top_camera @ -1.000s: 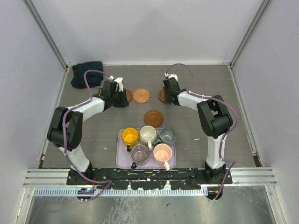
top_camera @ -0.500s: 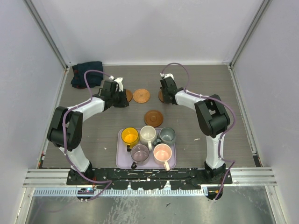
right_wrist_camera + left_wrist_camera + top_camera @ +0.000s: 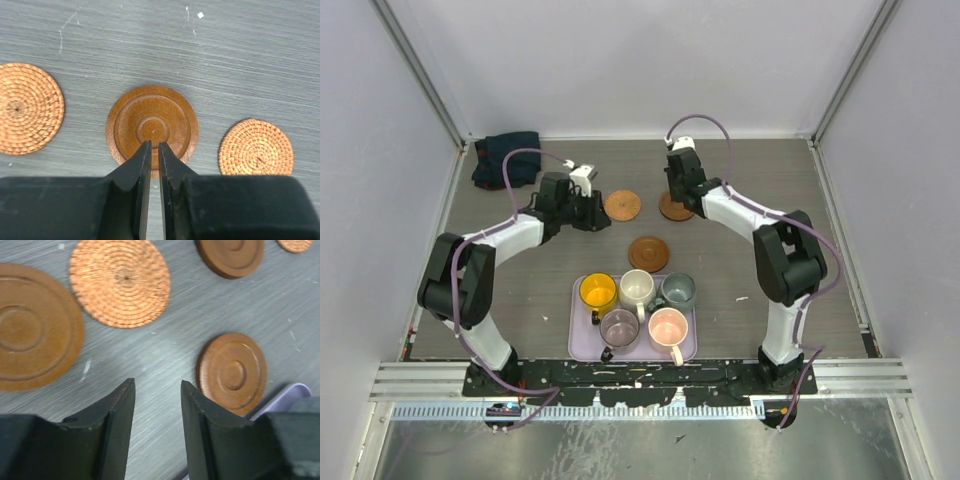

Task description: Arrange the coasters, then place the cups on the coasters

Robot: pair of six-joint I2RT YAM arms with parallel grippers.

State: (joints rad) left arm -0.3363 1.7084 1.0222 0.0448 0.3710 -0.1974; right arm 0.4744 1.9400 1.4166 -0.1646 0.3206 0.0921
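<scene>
The left gripper [image 3: 158, 387] has just spread its jaws. They now stand apart over bare counter [image 3: 165, 335] with nothing between them. A large wooden coaster [image 3: 30, 335] lies just to one side. It is probably the one the gripper has let go, though the top view hides that disc under the wrist. Farther out sit a woven coaster [image 3: 119, 282] and a smaller-looking wooden coaster [image 3: 231, 372] near the corner of the lavender tray [image 3: 292, 392]. The right gripper [image 3: 154, 145] has its jaws all but together and holds nothing. Its tips sit over the centre of a wooden disc [image 3: 151, 117] flanked by woven discs [image 3: 27, 107], and its arm has swung toward the back since a moment ago. All five cups [image 3: 637, 288] wait on the tray, and one coaster lies forward of the row. Arranging therefore looks unfinished, and no cup has been placed yet.
</scene>
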